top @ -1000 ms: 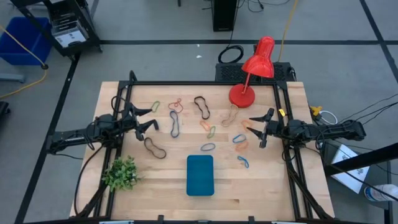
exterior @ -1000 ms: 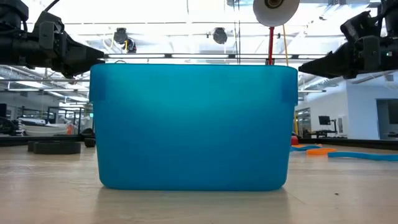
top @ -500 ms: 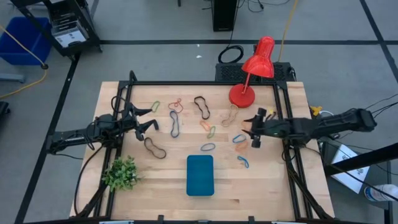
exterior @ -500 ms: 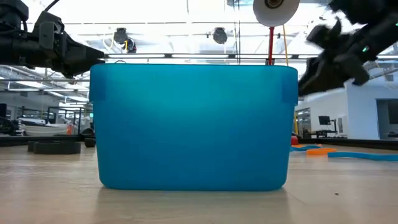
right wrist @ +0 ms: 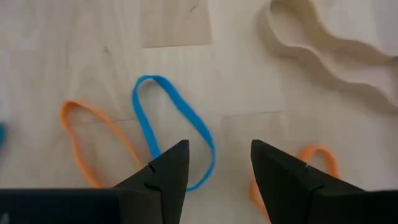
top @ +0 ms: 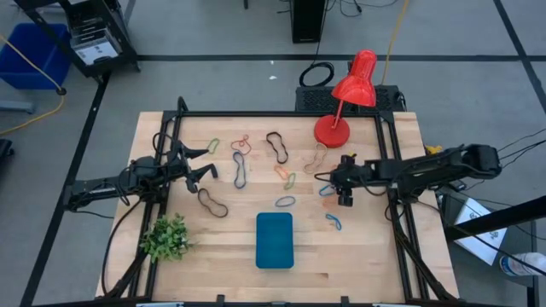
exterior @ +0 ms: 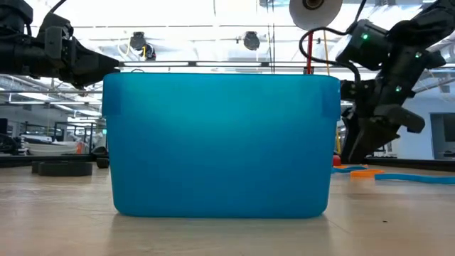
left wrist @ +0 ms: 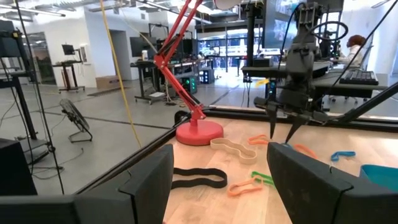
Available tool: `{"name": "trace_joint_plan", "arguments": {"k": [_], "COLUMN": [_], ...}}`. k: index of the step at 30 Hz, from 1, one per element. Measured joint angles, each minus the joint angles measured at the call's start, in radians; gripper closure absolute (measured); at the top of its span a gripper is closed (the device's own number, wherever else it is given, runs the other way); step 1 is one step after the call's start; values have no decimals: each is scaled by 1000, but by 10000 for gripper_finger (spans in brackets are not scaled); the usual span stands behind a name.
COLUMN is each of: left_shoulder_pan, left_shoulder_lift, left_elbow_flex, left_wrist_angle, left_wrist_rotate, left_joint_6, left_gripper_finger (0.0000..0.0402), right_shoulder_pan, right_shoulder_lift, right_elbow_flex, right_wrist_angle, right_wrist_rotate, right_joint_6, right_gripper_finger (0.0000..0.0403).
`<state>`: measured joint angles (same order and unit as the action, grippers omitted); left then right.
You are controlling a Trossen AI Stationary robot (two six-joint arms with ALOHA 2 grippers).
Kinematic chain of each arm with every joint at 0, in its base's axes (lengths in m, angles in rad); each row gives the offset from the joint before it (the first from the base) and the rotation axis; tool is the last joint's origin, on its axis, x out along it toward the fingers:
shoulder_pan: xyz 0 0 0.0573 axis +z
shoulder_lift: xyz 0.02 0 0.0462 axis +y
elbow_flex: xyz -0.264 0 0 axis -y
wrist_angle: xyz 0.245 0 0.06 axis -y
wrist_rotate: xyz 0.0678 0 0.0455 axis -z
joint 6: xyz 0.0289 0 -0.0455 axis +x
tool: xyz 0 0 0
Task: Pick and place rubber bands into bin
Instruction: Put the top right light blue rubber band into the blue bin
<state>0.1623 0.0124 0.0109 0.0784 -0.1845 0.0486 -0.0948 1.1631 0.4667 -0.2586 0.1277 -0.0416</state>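
Only in the right wrist view is the blue rubber band seen directly beneath the right gripper, fingers parted.

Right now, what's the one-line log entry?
right hand: open, above blue band | left hand: open, waiting | bin: no bands seen inside

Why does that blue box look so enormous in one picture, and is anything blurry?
Low view: the bin sits right by the lens, so it looms; bright ceiling lights glare behind. Right wrist view: the right hand shows dark and crisp, while the blue rubber band is slightly soft.
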Motion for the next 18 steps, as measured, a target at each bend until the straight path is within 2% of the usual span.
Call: {"name": "trace_joint_plan", "arguments": {"k": [5, 10, 18], "left_shoulder_pan": [0, 0, 0], "left_shoulder_lift": [1, 1, 1], "left_elbow_flex": [0, 0, 0], "left_wrist_angle": [0, 0, 0], "left_wrist_rotate": [0, 0, -1], "left_joint_6": [0, 0, 0], "left_gripper_finger": [135, 135, 135], "right_shoulder_pan": [-25, -48, -50], "right_shoulder_lift": [15, 39, 60], "right_elbow_flex": [0, -13, -39], "right_wrist_angle": [0, 9, 30], "right_wrist_rotate": [-12, -80, -82], "right_joint_6": [3, 4, 4], "right_gripper_finger": [253, 264, 293]}}
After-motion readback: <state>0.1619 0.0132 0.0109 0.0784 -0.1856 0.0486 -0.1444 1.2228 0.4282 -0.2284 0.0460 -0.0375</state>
